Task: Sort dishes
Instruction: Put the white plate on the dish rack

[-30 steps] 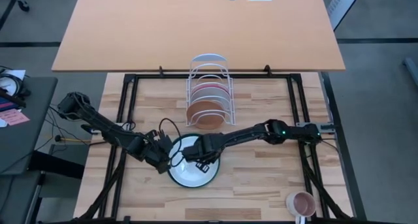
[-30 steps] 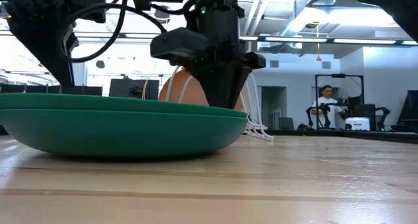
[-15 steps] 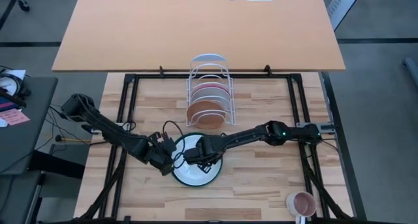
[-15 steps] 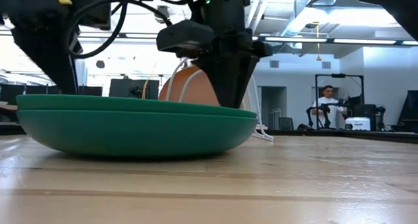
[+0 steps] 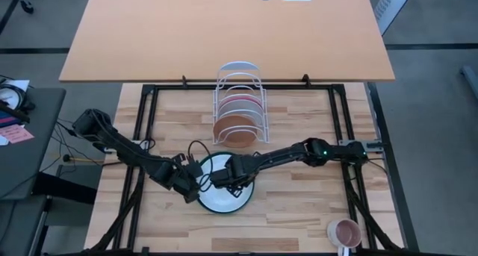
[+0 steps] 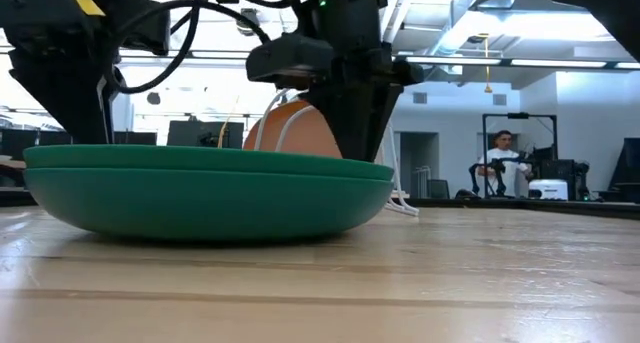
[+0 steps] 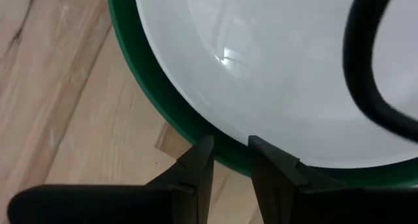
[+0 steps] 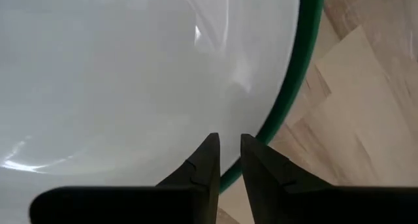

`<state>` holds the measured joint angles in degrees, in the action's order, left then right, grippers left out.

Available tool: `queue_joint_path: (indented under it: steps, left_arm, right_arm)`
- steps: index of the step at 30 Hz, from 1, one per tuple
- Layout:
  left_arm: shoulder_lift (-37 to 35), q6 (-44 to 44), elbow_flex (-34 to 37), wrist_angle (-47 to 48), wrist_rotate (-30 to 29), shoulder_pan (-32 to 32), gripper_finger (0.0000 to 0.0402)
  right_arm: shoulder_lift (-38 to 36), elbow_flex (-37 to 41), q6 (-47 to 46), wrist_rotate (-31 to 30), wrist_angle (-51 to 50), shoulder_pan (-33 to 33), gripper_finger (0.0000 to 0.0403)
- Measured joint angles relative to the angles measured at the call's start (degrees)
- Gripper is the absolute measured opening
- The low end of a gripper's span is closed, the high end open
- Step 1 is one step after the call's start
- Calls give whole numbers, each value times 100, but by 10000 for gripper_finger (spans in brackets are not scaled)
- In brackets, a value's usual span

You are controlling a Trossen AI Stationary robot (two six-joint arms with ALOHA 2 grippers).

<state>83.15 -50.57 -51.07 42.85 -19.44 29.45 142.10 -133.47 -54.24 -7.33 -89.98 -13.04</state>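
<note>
A white plate (image 5: 220, 198) lies inside the dark green plate (image 5: 224, 210), which rests on the wooden table (image 5: 299, 204). My left gripper (image 5: 194, 187) comes down at the stack's left rim (image 7: 230, 145). My right gripper (image 5: 235, 183) comes down toward its right side (image 8: 230, 142). In the low view the green plate (image 6: 200, 198) hides both sets of fingertips. The terracotta plate (image 5: 235, 129) and the pink plate (image 5: 239, 104) stand on edge in the white wire rack (image 5: 239, 84). My left gripper straddles the green plate's rim (image 7: 179, 129) at its left side, one finger outside over the wood, the other inside. The fingers slant steeply down from the table's left. The plate sits flat on the table. My right gripper has the green plate's rim (image 8: 248, 119) between its two fingers. The fingers point almost straight down. The white plate lies in the green one.
A small pink mug (image 5: 346, 232) stands at the table's near right corner. The rack stands just beyond the stack, at the far middle. Bare wood lies to the right of the plates. A person (image 6: 497, 163) sits far off in the room.
My left gripper has gone down and a little toward the table's near right. The stacked green and white plates have slid slightly toward the table's right, staying flat on the wood.
</note>
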Motion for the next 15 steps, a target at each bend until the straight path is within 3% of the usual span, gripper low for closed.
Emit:
queue_joint_path:
  steps: [15]
  left_arm:
    - [-4,17,2,-3,24,11,91]
  right_arm:
    - [45,-4,-17,17,49,3,68]
